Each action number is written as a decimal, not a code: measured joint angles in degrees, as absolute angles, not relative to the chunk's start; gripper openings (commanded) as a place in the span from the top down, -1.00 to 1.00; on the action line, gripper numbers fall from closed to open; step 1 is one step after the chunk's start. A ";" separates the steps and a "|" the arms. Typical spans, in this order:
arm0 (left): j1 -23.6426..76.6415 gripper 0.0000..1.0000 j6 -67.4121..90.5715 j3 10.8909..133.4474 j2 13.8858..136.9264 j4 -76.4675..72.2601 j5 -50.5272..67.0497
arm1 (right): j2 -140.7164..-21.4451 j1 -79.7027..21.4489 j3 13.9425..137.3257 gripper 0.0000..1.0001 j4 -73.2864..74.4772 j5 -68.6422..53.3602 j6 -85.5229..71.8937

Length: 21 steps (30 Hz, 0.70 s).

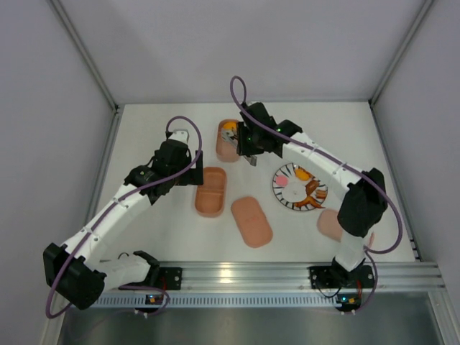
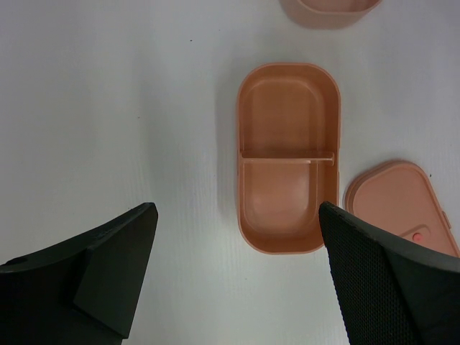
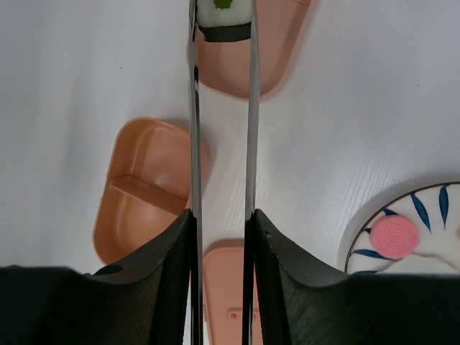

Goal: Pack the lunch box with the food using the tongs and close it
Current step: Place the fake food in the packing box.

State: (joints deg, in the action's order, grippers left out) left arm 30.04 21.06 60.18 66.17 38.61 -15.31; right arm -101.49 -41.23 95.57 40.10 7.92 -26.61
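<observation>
**Operator:** What is the overhead view giving me?

**Spotter:** Your right arm is reaching over the far tray (image 1: 224, 149) of the lunch box. Your left arm is hanging just beside the divided tray (image 1: 210, 191). One lid (image 1: 251, 221) is lying near the middle of the surface (image 1: 158, 230). A second lid (image 1: 329, 224) is sitting partly under your right arm. The striped plate (image 1: 279, 194) is carrying a pink piece (image 1: 282, 182), an orange piece (image 1: 302, 174) and brown strips (image 1: 313, 191).

**Operator:** And the left wrist?

**Spotter:** Your left jaws are standing wide and released. The divided tray is lying straight ahead of them, with the first lid just beside its right edge. The end of the far tray is showing at the top.

**Operator:** The right wrist?

**Spotter:** Your right jaws are clenching the tongs (image 3: 194, 144), pressing the two thin arms nearly parallel. The tips are pinching the sushi roll (image 3: 224, 18) over the far tray. Whether the roll is touching that tray, I cannot tell. The divided tray is lying to the left, and the plate with the pink piece is showing at the lower right.
</observation>
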 measured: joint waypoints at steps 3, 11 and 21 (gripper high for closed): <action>30.04 -0.98 21.06 60.18 66.17 38.61 -15.33 | -105.08 -41.23 98.21 0.56 39.35 7.62 -26.55; 30.04 -0.98 21.06 60.18 66.54 38.61 -15.44 | -110.28 -41.25 100.99 0.55 38.54 7.11 -26.61; 30.04 -0.98 21.06 60.18 67.13 38.61 -15.42 | -111.83 -41.25 101.01 0.42 38.44 8.32 -27.64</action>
State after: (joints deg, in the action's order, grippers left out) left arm 30.04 21.06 60.18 67.13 38.61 -15.42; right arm -111.83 -41.25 101.01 38.44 8.32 -27.64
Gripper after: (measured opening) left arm 0.990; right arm 0.341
